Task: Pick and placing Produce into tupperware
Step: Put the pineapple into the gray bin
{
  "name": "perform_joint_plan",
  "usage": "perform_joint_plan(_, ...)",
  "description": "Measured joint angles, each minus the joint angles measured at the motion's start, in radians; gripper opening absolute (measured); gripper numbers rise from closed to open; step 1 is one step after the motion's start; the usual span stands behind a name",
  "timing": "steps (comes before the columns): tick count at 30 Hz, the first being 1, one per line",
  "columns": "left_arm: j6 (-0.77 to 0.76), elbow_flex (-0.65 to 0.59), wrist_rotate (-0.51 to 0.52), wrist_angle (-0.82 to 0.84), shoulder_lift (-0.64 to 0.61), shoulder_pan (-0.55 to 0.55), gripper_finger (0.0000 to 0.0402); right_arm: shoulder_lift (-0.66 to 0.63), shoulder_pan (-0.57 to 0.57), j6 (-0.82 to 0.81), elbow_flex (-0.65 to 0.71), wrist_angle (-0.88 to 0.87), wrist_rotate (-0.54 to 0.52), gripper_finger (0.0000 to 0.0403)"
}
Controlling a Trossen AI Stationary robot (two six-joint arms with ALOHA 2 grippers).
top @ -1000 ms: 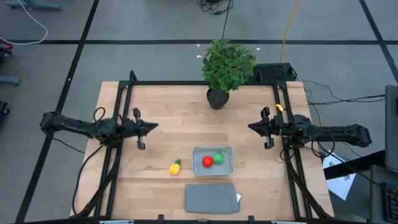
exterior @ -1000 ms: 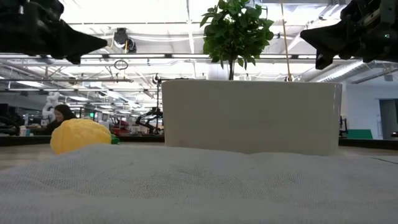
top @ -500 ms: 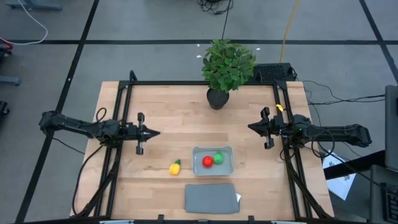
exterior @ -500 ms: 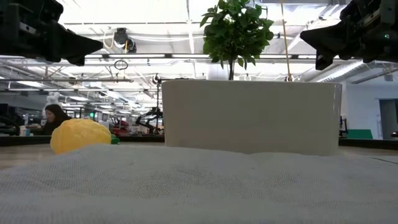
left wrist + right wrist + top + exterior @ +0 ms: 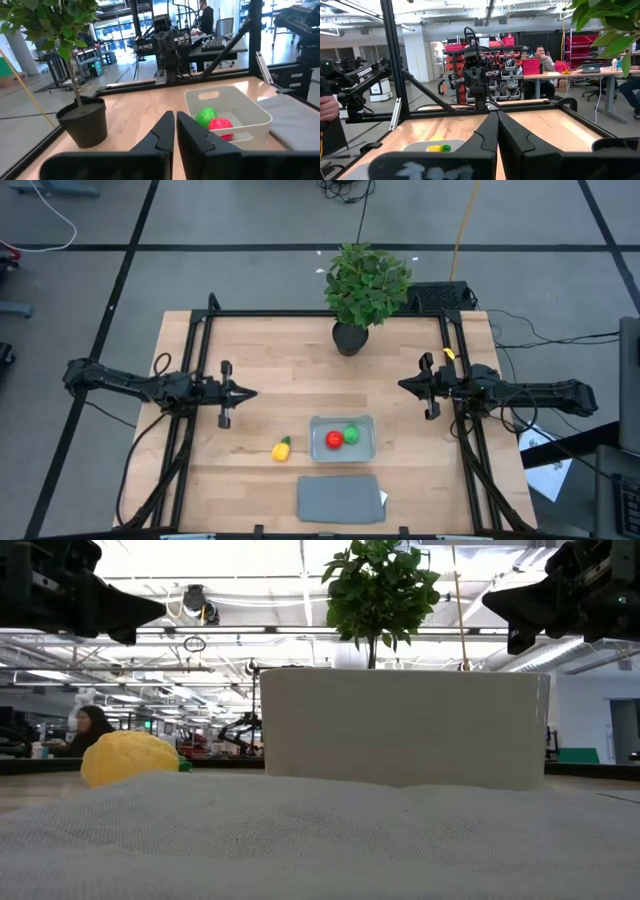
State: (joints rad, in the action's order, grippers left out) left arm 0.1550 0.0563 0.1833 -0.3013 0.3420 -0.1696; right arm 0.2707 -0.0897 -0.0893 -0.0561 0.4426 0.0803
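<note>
Produce sits mostly inside the shallow rectangular opaque grey-blue tupperware [image 5: 342, 438] at lower centre of the high view: a round red toy piece [image 5: 334, 440] and a round green toy piece [image 5: 351, 433] lie side by side in it, touching or nearly so. The yellow toy piece with a green tip [image 5: 282, 448] lies on the bare wooden table [image 5: 280, 360] just left of the container, outside it. Below the container, near the frame's bottom edge, lies a flat grey rectangular folded cloth. A leafy green plant in a dark pot [image 5: 365, 290] stands at the table's upper centre edge. The left gripper [image 5: 248, 393] hovers at middle left, well apart from the yellow piece, its fingers pressed together and holding nothing. The right gripper [image 5: 403, 385] waits at middle right, fingers likewise closed and empty.
</note>
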Motion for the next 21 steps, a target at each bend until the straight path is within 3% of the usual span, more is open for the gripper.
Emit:
perform_joint_plan(6, -0.116, 0.0, 0.0, -0.012, 0.0, 0.0, 0.0026, 0.0, 0.0, 0.0, 0.0, 0.0, 0.0, 0.0)
perform_joint_plan(21, -0.165, 0.0, -0.031, -0.07, 0.085, 0.0, 0.0026, 0.0, 0.0, 0.004, 0.0, 0.0, 0.0, 0.0)
